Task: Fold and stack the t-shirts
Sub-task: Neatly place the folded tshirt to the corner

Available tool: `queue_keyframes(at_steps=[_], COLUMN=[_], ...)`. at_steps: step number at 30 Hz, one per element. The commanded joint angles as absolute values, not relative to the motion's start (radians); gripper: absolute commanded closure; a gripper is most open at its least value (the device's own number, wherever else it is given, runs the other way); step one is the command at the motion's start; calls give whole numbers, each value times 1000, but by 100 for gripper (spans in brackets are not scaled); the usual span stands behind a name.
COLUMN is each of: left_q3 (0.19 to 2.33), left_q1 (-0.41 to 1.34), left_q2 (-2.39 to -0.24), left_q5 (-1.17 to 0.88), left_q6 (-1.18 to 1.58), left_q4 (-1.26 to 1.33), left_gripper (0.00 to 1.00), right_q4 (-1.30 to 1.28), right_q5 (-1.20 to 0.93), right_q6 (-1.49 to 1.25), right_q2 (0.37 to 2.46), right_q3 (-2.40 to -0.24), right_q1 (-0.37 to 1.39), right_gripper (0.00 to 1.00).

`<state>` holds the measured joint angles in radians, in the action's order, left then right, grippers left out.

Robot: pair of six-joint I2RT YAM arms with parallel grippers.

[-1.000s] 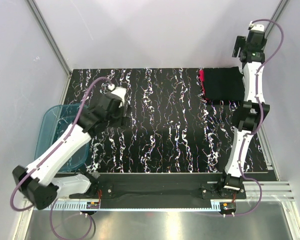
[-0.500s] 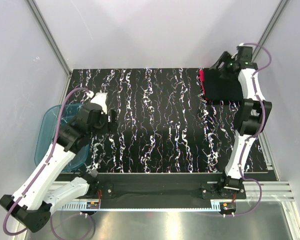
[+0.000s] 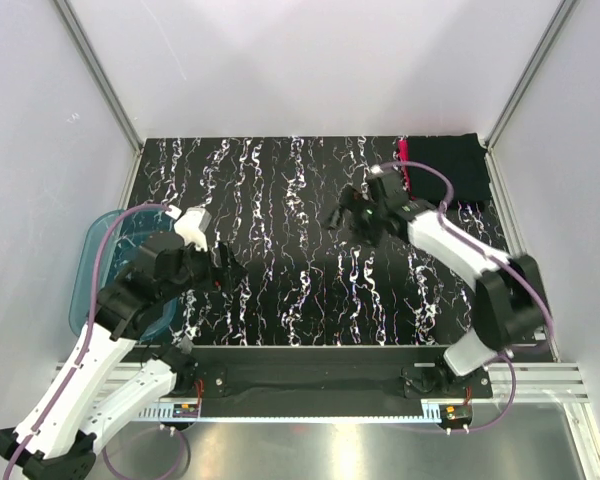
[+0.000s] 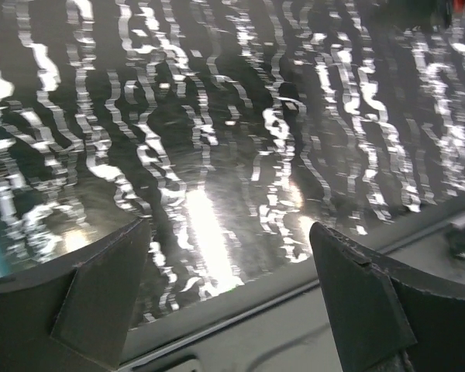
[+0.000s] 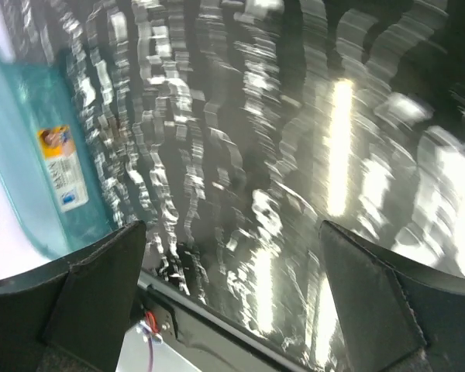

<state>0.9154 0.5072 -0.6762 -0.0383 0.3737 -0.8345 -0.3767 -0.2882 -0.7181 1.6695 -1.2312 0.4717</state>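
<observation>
The t-shirts lie stacked in the table's back right corner. The folded black one is on top, and a strip of the pink-red one shows at its left edge. My right gripper hangs over the middle of the table, left of the stack and apart from it. It is open with only tabletop between its fingers. My left gripper is over the near left part of the table, far from the shirts. It is also open and holds nothing.
A translucent blue tub sits on the table's near left part, beside my left arm, and shows at the left in the right wrist view as the tub. The black marbled table ends at a metal rail in front.
My right arm has swung from the back right corner above the shirts down and left to the table's middle. My left arm has drawn back toward the near left.
</observation>
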Motion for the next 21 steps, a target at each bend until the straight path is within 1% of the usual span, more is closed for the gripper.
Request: queue_keyframes(at_steps=[1, 2, 3, 4, 5, 7, 8, 9, 11, 12, 14, 15, 16, 18, 19, 21], left_q3=[925, 925, 919, 893, 875, 818, 760, 732, 671, 605, 528, 473, 450, 390, 373, 327], left_q1=[506, 503, 503, 505, 503, 502, 502, 502, 502, 502, 503, 503, 502, 502, 502, 502], left_q2=[-684, -689, -686, -684, -678, -654, -644, -629, -606, -588, -514, -484, -418, -352, -312, -197], left_q5=[-167, -172, -184, -187, -193, -218, -224, -241, -261, -264, -268, -259, -255, -252, -250, -262], left_q6=[428, 436, 458, 475, 501, 607, 648, 725, 784, 825, 865, 892, 905, 949, 966, 1023], left_q4=[-739, -717, -698, -675, -616, -540, -485, -454, -382, -359, -316, -314, -322, -336, -344, -347], left_gripper=[10, 9, 9, 9, 8, 8, 8, 8, 8, 9, 9, 8, 8, 8, 7, 7], right_q4=[-322, -308, -286, -241, -229, -195, -193, -192, -143, -129, -112, -112, -130, -127, -143, -146], right_q5=[-112, -112, -117, -118, -106, -100, -106, -118, -179, -184, -189, -193, -199, -224, -230, -300], right_q6=[-819, -831, -844, -856, -888, -928, -989, -1015, -1051, -1069, -1129, -1140, -1141, -1163, -1164, -1137], right_q2=[1467, 1378, 1333, 1242, 1195, 1073, 1036, 1002, 911, 884, 804, 776, 714, 649, 582, 516], right_q3=[-1071, -983, -933, -883, -789, -703, -631, -600, -504, -470, -381, -358, -342, -290, -279, -255], right_q1=[414, 417, 417, 417, 417, 416, 416, 416, 419, 417, 417, 417, 416, 417, 416, 416], right_gripper=[0, 0, 0, 1, 0, 0, 0, 0, 0, 0, 0, 0, 0, 0, 0, 0])
